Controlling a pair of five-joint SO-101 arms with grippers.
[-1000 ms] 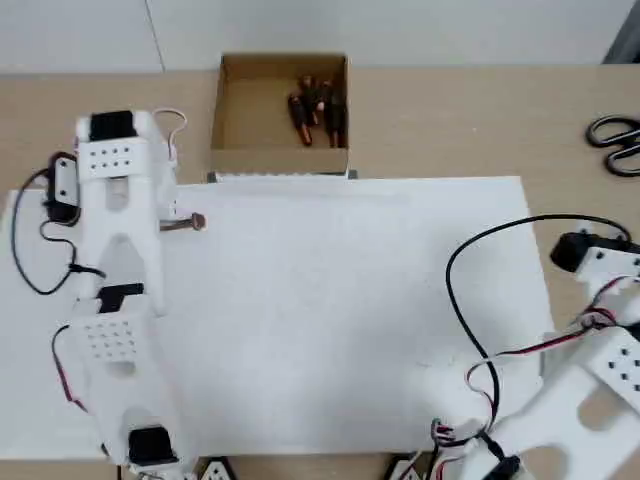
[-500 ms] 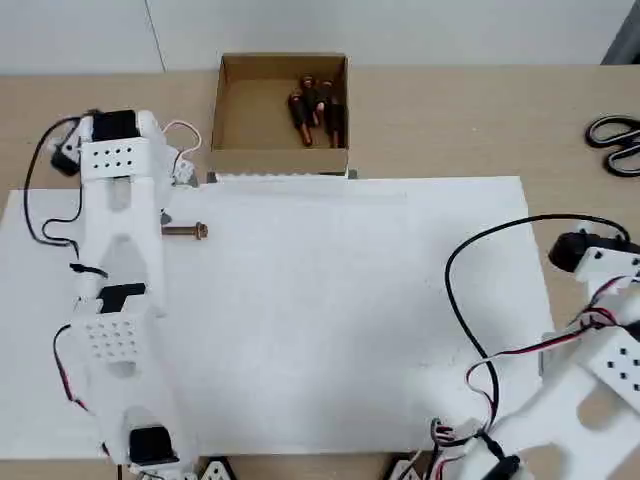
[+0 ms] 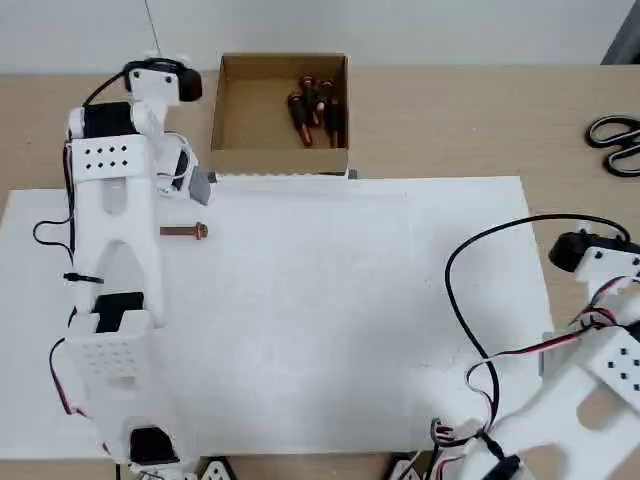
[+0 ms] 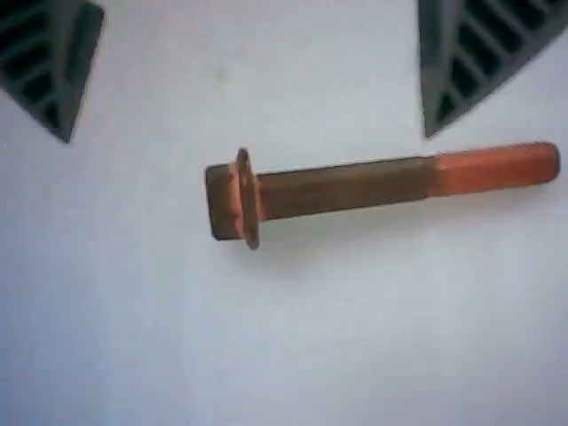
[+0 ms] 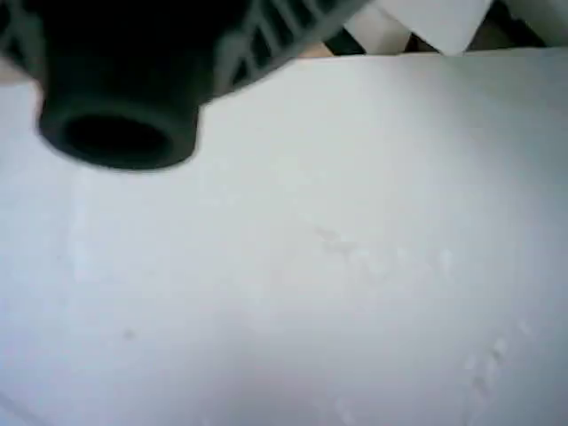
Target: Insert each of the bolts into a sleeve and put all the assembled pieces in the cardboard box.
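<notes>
A copper bolt lies flat on the white sheet at the left; in the left wrist view the bolt lies alone, untouched. My left gripper hangs open above it, its dark fingertips apart on either side. From above, the left gripper sits between the bolt and the cardboard box. Several assembled pieces lie in the box's right part. My right gripper is shut on a black sleeve, held just over the sheet.
Scissors lie on the wooden table at the far right. The right arm and its looping black cable occupy the near right corner. The white sheet's middle is bare.
The left arm's wrist has swung back toward the table's far edge and off the bolt, which has shifted slightly nearer and now lies free. The right arm has kept still.
</notes>
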